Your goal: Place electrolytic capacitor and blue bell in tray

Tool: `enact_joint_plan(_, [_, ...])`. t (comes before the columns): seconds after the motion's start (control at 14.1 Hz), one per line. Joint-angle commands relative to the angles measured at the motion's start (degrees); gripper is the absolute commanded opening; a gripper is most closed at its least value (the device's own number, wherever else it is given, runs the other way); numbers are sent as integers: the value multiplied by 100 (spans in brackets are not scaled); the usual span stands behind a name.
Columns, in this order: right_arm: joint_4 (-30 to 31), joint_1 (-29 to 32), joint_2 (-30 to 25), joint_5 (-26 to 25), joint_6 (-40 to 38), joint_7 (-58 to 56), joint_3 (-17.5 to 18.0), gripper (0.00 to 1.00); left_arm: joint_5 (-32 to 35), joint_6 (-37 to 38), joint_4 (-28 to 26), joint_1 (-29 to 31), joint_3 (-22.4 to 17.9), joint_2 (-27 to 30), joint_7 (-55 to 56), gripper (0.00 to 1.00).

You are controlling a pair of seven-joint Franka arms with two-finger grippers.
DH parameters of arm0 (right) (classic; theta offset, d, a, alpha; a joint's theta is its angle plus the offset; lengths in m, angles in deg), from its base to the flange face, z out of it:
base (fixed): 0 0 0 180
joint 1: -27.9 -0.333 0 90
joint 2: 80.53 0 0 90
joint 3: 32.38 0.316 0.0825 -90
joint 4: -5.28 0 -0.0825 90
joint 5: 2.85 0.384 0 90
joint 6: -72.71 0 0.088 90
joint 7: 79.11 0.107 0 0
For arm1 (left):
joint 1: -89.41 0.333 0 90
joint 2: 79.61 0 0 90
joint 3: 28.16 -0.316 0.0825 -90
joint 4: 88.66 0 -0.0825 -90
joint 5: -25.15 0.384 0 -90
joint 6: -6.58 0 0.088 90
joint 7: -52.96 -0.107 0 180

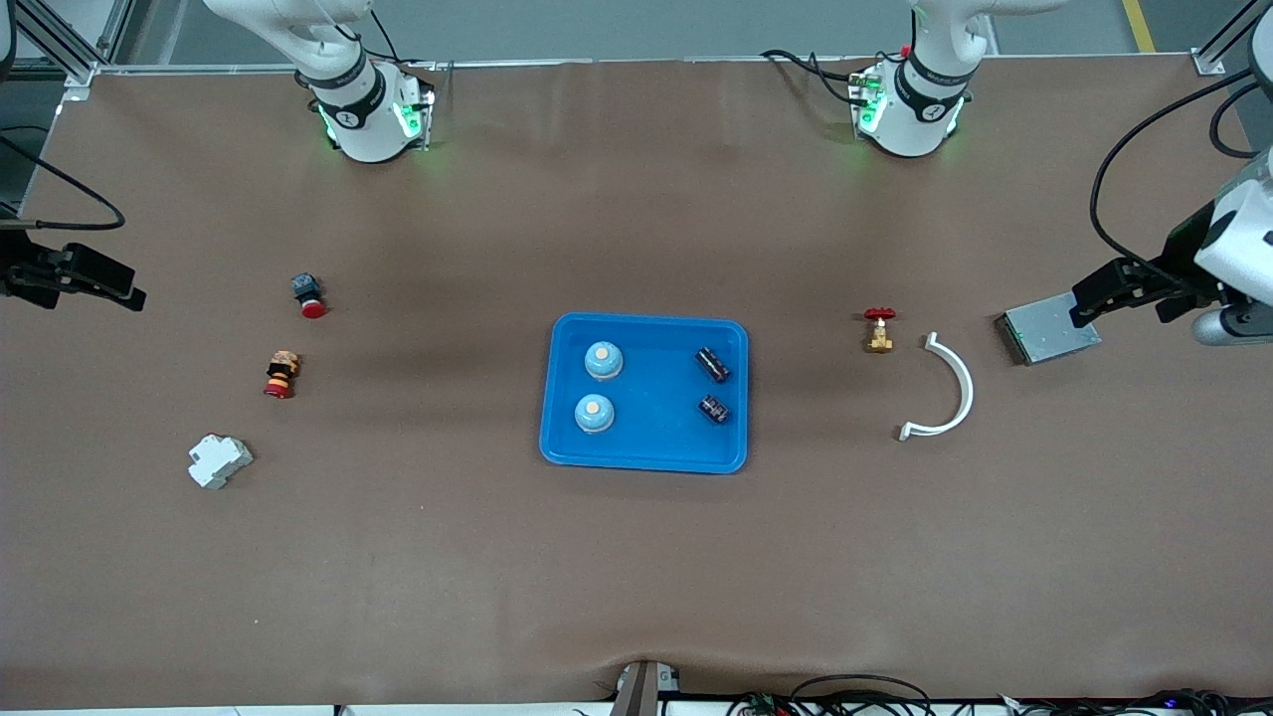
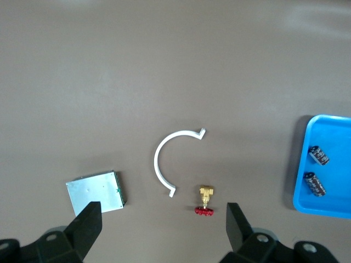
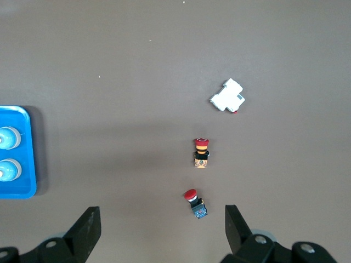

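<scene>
- Two pale-blue dome-shaped bells, the bell farther from the front camera [image 1: 604,360] and the nearer bell [image 1: 594,413], sat in the shallow bright-blue rectangular plastic tray [image 1: 646,449] at mid-table, on the half toward the right arm's end.
- Two black cylindrical electrolytic capacitors, the farther capacitor [image 1: 712,364] and the nearer capacitor [image 1: 714,409], lay on their sides at roughly three o'clock from the bells, inside the same tray.
- The left gripper [image 2: 163,227] hung with its fingers spread wide and nothing between them, over the flat grey metal box [image 1: 1039,333] at the left arm's end of the table.
- The right gripper [image 3: 163,229] hung over the table edge at the right arm's end, fingers likewise apart and empty.
- A white curved plastic half-ring [image 1: 946,391] lay between the tray and the metal box, with a small brass valve with a red handwheel [image 1: 878,331] just beside it at about ten o'clock.
- Toward the right arm's end lay a red-capped push button on a dark-blue body [image 1: 308,294], a red-capped button with an orange-and-black body [image 1: 280,374] at about six o'clock from it, and a white plastic block [image 1: 219,460] nearest the front camera.
</scene>
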Motion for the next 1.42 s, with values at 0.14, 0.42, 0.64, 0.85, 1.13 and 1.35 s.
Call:
enact_joint_plan(0.14, [473, 95, -383, 55, 125, 35, 113, 100, 66, 69, 233, 41, 271, -17, -84, 100])
enact_joint_plan(0.42, [562, 34, -445, 55, 125, 35, 113, 100, 92, 16, 268, 59, 263, 18, -59, 100])
enact_joint_plan(0.64, [596, 34, -436, 63, 204, 35, 113, 100, 83, -115, 268, 76, 219, 1, -50, 100])
enact_joint_plan(0.85, [597, 60, -445, 168, 239, 35, 104, 100, 101, -125, 355, 111, 219, -34, -7, 100])
enact_joint_plan(1.13, [579, 78, -462, 204, 309, 26, 78, 100, 83, 15, 470, 129, 219, -17, -15, 100])
enact_joint_plan(1.35, [579, 60, -462, 195, 433, 26, 86, 100, 31, 209, 470, 120, 219, -26, -15, 100])
